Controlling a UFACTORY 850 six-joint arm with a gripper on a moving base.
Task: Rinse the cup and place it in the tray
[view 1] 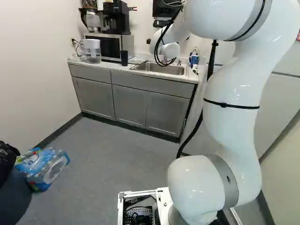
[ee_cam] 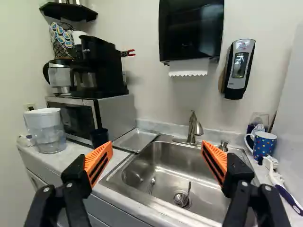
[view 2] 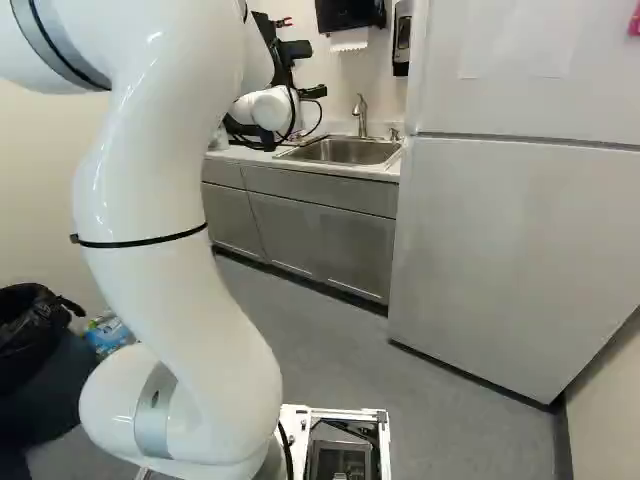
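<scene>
Partly hidden behind the arm, my black gripper shows in the right base view. In the wrist view the gripper stands open, its orange-padded fingers wide apart with nothing held. A dark cup stands upright on the counter, beyond one finger and beside the shallow metal tray. The tray lies between the microwave and the sink. Ahead of the gripper is the faucet. A blue spotted mug stands at the sink's other side, beyond the other finger.
A water pitcher, microwave and coffee maker stand beyond the dark cup. Brushes lie near the mug. A soap dispenser and towel dispenser hang above. The refrigerator stands beside the counter.
</scene>
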